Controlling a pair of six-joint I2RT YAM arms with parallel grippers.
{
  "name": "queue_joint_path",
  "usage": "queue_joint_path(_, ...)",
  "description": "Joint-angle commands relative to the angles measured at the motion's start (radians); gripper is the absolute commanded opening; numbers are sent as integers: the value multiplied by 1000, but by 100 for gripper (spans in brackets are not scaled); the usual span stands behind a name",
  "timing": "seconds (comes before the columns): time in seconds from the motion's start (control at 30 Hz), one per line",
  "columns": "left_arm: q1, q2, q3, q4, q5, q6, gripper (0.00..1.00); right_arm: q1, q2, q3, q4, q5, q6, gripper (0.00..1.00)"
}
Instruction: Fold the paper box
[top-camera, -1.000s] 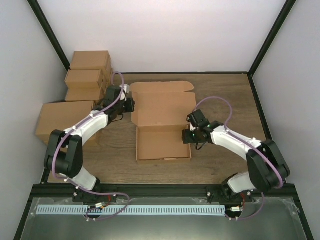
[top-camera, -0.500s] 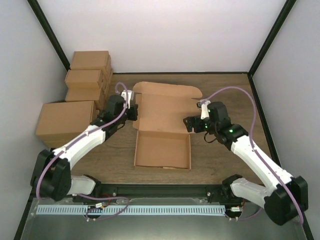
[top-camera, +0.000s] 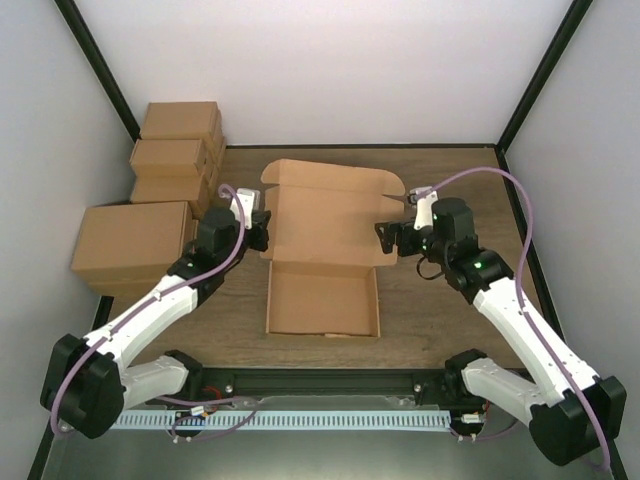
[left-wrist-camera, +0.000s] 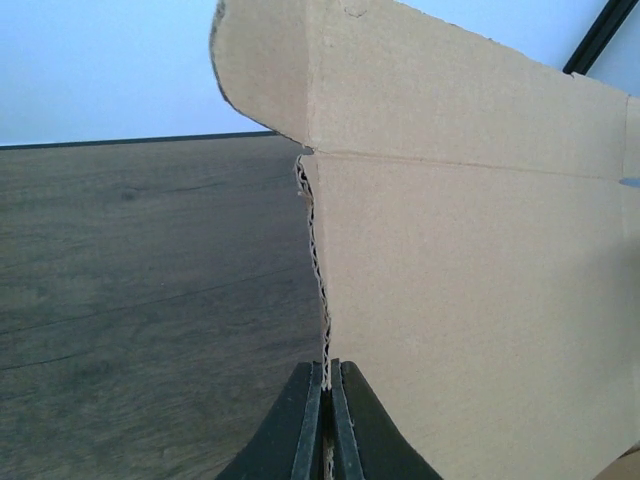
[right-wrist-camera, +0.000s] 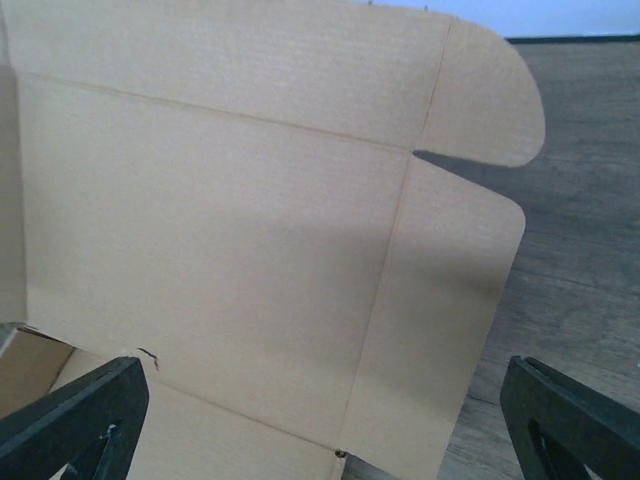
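Note:
The paper box (top-camera: 322, 300) is plain brown cardboard; its near part stands as a shallow tray and its lid panel (top-camera: 330, 215) rises behind it. My left gripper (top-camera: 262, 233) is shut on the left edge of the lid. In the left wrist view the fingertips (left-wrist-camera: 312, 400) pinch the corrugated edge of the box (left-wrist-camera: 470, 300). My right gripper (top-camera: 386, 238) is open beside the lid's right flap. In the right wrist view (right-wrist-camera: 325, 420) the jaws stand wide apart, with the lid's inner face (right-wrist-camera: 220, 220) and its right flap (right-wrist-camera: 450, 300) between them, untouched.
Three small brown cartons (top-camera: 180, 121) are stacked at the back left, with a larger carton (top-camera: 130, 245) in front of them. Black frame posts and white walls close in both sides and the back. Wooden tabletop (top-camera: 450, 175) lies right of the box.
The lid has been raised more upright. My left gripper moved nearer along the lid's left edge. My right gripper moved from the tray's right wall back and up to the lid's right flap.

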Motion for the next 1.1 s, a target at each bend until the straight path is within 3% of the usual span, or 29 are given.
queue_joint_path(0.0,-8,-46,-36,82,4,22,4,-11,-54,-11,-4,-22,1,100)
queue_joint_path(0.63,-13,-94,-99,115,4,27,4,-79,-35,-70,31,-147,44,99)
queue_joint_path(0.93,-13,-116,-136,128,-1,31,4,-116,6,-69,70,-196,48,87)
queue_joint_path(1.0,-13,-122,-142,130,-5,33,4,-118,22,-64,83,-175,54,88)
queue_joint_path(1.07,-13,-128,-149,132,-10,32,4,-128,52,-48,92,-141,60,96)
